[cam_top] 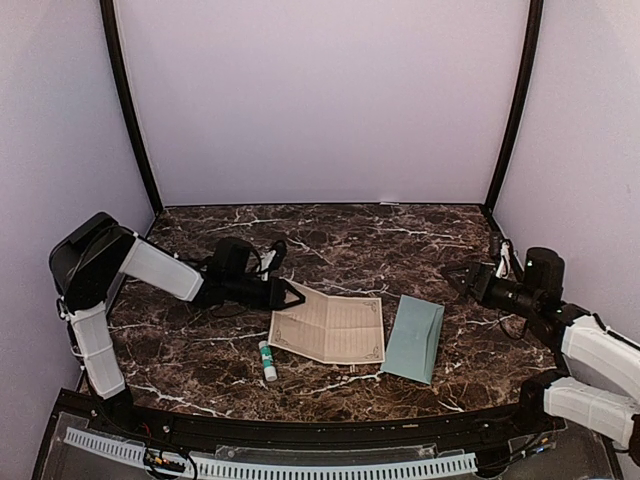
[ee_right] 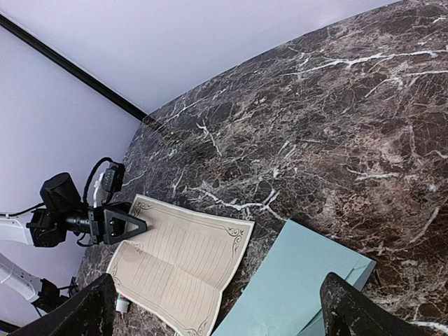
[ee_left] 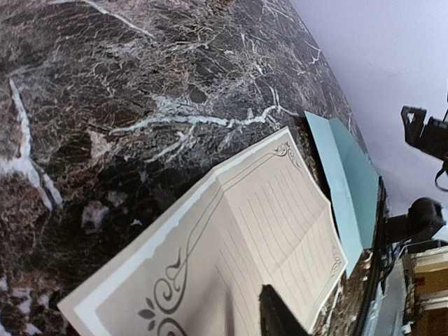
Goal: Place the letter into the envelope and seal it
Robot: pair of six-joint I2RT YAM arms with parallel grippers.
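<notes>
Glue stick (cam_top: 267, 361) lies nearest on tabletop (cam_top: 350, 240), just left of cream letter (cam_top: 328, 328). Teal envelope (cam_top: 414, 338) lies flat just right of the letter. Left hand (cam_top: 295, 295) at letter's far-left corner, grip can't tell; right hand (cam_top: 456, 279) beyond envelope, spread wide, empty.

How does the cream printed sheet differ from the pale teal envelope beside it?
The cream printed paper sheet carries ruled lines and an ornate border; the plain pale teal paper envelope has no markings. The sheet shows a centre crease; the envelope lies flat. Both are paper rectangles on the marble table.
</notes>
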